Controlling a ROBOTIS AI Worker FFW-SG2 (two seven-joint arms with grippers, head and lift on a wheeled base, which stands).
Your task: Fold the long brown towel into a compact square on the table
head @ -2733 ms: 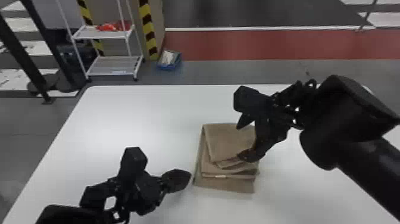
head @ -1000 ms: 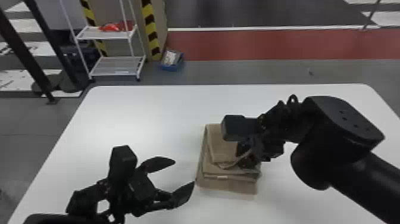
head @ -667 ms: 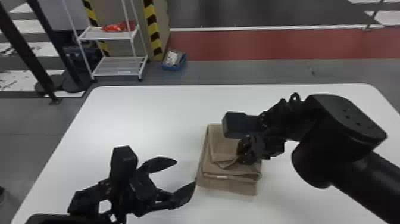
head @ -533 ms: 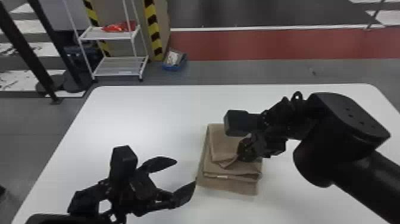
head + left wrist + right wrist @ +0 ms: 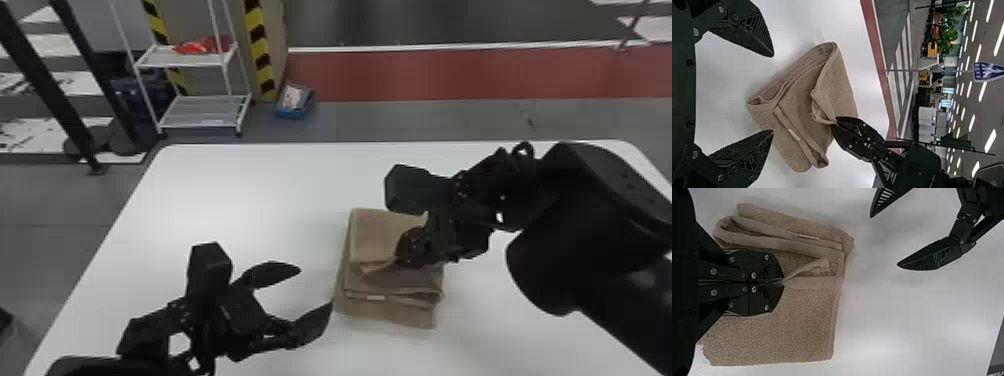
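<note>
One edge of the towel [image 5: 377, 232] sits pinched in our right gripper [image 5: 783, 282], the nearer one for the next tug, we judge, while our left gripper [image 5: 315, 286] is spread, towel at roughly 2 to 3 o'clock from it, head view.

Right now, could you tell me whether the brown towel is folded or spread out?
Folded: the brown towel lies in stacked layers, its edges doubled over one another.

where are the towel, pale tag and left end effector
Towel [image 5: 773, 329], right wrist view: flat top layer
Pale tag [image 5: 794, 134], left wrist view: its middle
Left end effector [image 5: 315, 286], head view: midway between its fingertips
</note>
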